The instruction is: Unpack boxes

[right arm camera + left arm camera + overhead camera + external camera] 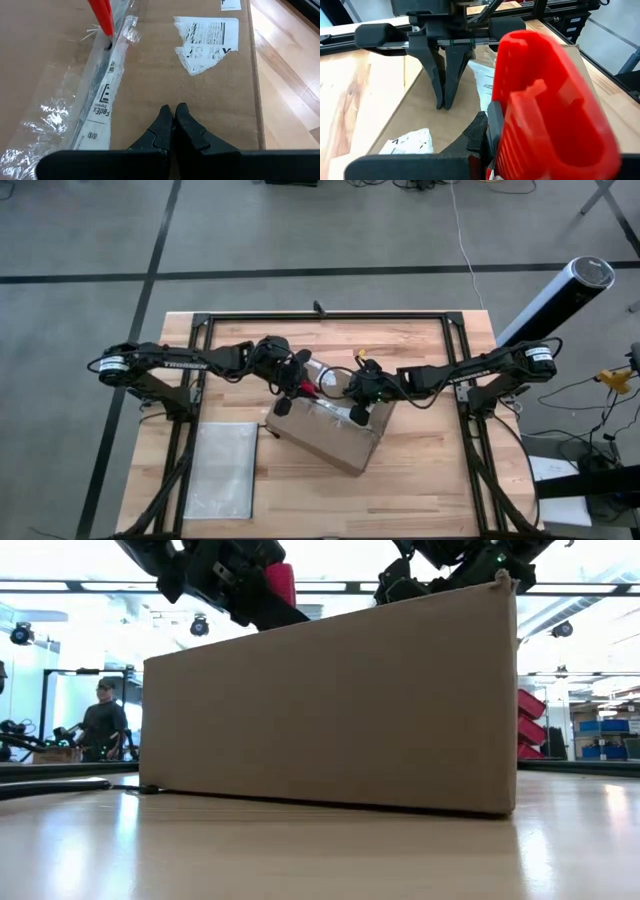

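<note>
Left gripper (297, 383) clamped on red utility knife (305, 388), over near-left part of cardboard box (335, 435) top; right gripper (358, 415) fingers pressed together, nothing between them, over box top toward its right end

High view: box lying skewed at centre of wooden table (420, 470), between the two arms; translucent zip pouch (221, 470) flat on table, left of box and apart from it; black metal frame (325, 315) along table edges

Low view: box (340, 710) standing on table (300, 850), plain brown side filling most of picture; dark arm parts above its top edge; knife (281, 582) seen red between them; person (102, 718) far back in room on left

Left wrist view: knife (545, 100) large and close, held between own fingers (475, 135); right gripper (449, 82) farther off, fingertips closed and down at box (415, 120) top; torn white label (410, 142) on cardboard

Right wrist view: own gripper (174, 114) closed, tips resting on or just above box (150, 65) top, cannot tell which; knife (102, 15) tip at seam under clear packing tape (95, 100); tape wrinkled and partly lifted; torn white label (205, 40) beside seam; table (285, 80) past box edge
</note>
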